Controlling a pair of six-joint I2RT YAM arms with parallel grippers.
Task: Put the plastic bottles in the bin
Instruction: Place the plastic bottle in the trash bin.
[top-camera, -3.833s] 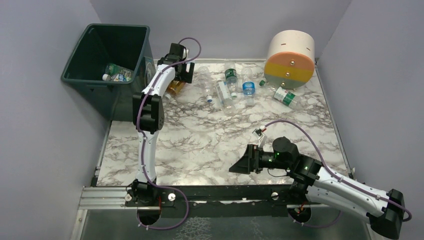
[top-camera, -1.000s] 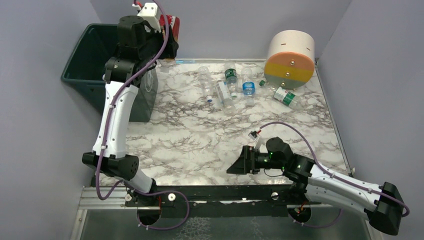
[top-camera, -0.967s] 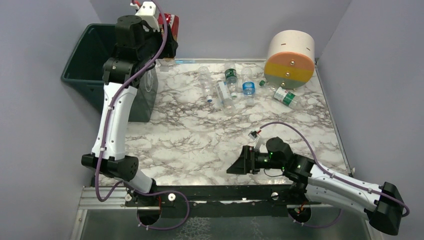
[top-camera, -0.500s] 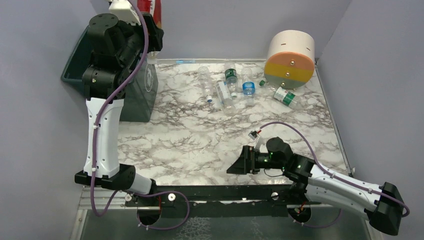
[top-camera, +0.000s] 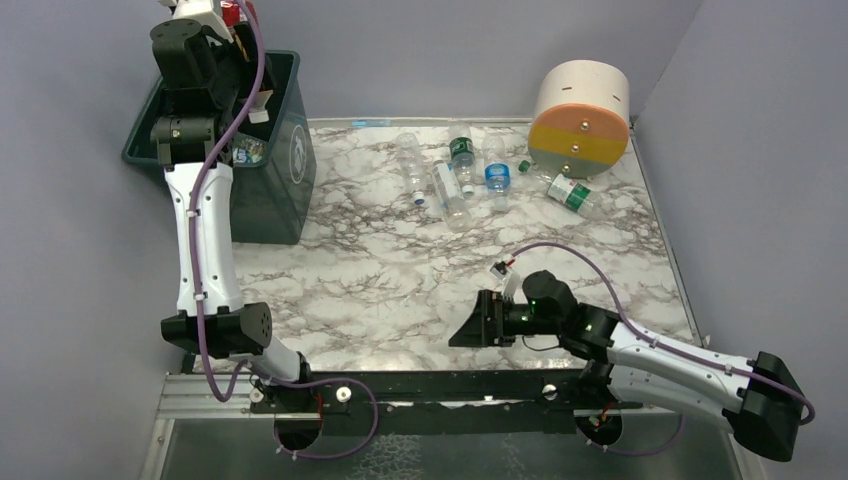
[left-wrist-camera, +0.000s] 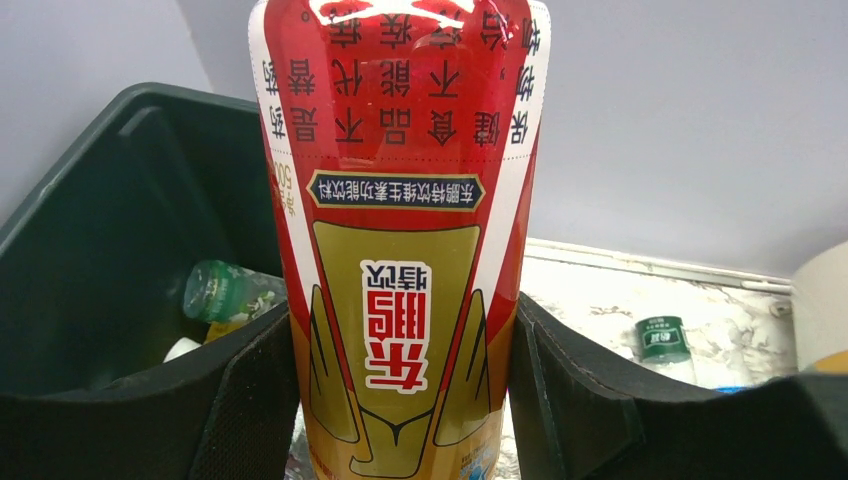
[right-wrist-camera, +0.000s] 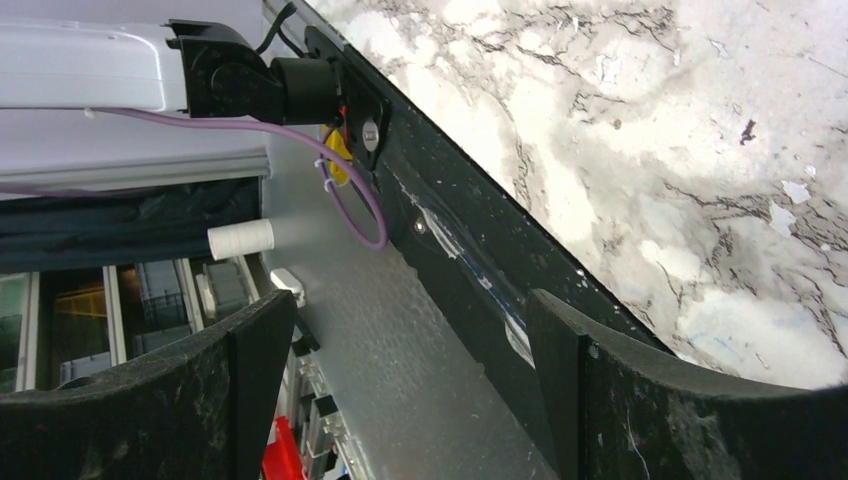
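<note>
The large dark green rectangular plastic bin (left-wrist-camera: 90, 250) lay below and ahead of our left end effector (left-wrist-camera: 405, 400). We held it high to clear the rim, pinching a red-and-gold-labelled plastic bottle (left-wrist-camera: 400, 150) ready for dropping. Our right end effector (right-wrist-camera: 410, 390) hung spread and empty beside the marbled tabletop (right-wrist-camera: 750, 150).

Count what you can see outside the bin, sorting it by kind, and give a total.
Bottles lying on the table: 5
Bottle held in the left gripper: 1
Big cylinder: 1
Total: 7
</note>
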